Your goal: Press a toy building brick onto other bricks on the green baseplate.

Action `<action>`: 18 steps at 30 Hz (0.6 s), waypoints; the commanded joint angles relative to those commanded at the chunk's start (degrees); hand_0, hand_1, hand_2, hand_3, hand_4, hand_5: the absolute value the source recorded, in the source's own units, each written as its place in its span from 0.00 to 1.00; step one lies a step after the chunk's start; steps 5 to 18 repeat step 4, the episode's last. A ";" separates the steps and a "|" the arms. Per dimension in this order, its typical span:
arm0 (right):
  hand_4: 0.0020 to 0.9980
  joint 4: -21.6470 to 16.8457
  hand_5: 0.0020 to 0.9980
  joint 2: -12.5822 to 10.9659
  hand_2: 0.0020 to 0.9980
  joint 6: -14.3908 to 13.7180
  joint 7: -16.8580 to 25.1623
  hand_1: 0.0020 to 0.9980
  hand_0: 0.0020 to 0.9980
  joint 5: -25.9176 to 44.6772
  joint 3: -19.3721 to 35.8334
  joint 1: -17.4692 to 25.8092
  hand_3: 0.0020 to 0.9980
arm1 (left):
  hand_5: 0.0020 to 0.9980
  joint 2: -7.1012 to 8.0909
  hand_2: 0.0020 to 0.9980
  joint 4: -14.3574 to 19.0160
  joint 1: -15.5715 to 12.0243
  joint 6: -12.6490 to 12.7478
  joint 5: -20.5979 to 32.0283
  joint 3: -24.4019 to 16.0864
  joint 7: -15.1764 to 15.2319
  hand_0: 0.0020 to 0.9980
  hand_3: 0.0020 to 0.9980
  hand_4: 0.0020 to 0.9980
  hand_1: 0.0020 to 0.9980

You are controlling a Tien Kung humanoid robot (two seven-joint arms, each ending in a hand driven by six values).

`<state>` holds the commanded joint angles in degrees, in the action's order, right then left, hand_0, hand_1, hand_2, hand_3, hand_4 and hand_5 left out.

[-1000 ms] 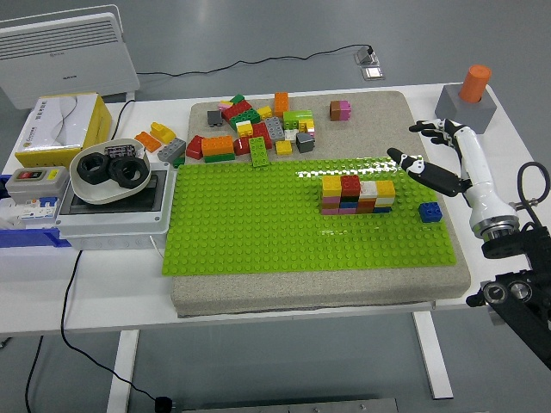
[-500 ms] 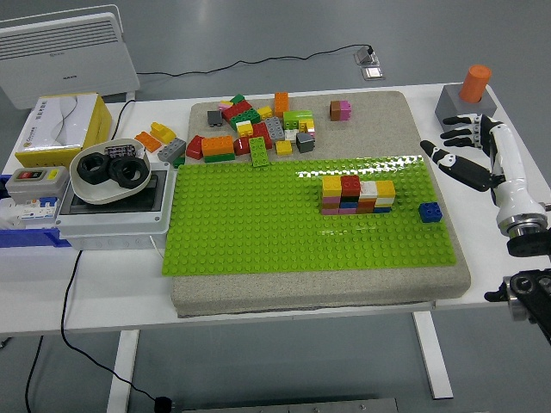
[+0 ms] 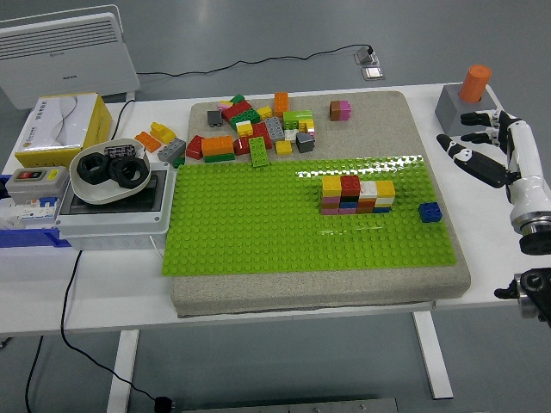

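A green baseplate [image 3: 258, 224] lies on a beige mat in the middle of the table. On its right part stands a small wall of bricks [image 3: 356, 194] with yellow, red, white and yellow bricks on top. A single blue brick [image 3: 430, 212] sits on the plate to the right of the wall. My right hand [image 3: 479, 146] hovers off the mat's right edge, fingers spread, holding nothing. It is well to the right of the wall and the blue brick. My left arm is out of view.
A pile of loose bricks [image 3: 254, 129] lies on the mat behind the baseplate. A grey block with an orange cylinder [image 3: 469, 96] stands at the back right, just behind my hand. A white box with black rings [image 3: 110, 185], a switch box [image 3: 36, 182] and a yellow box [image 3: 65, 125] stand at the left.
My right hand has drawn back to the right, from over the baseplate's right edge to beyond the mat. The bricks have not moved.
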<state>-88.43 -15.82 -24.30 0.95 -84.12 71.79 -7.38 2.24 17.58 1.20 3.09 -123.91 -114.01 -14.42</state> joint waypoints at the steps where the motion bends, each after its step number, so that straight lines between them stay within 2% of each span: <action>1: 0.91 0.03 0.29 0.04 0.65 0.02 -0.06 0.57 0.63 -0.08 -0.09 -0.09 0.58 | 0.47 0.04 0.64 -0.05 0.03 -0.01 -0.12 -0.16 -0.01 0.76 0.45 0.58 0.70; 18: 0.91 0.24 0.29 0.00 0.65 0.10 -0.41 0.57 0.63 -0.43 -0.74 -0.65 0.58 | 0.47 0.17 0.64 -0.32 0.24 -0.20 -0.95 -0.71 -0.17 0.76 0.45 0.58 0.70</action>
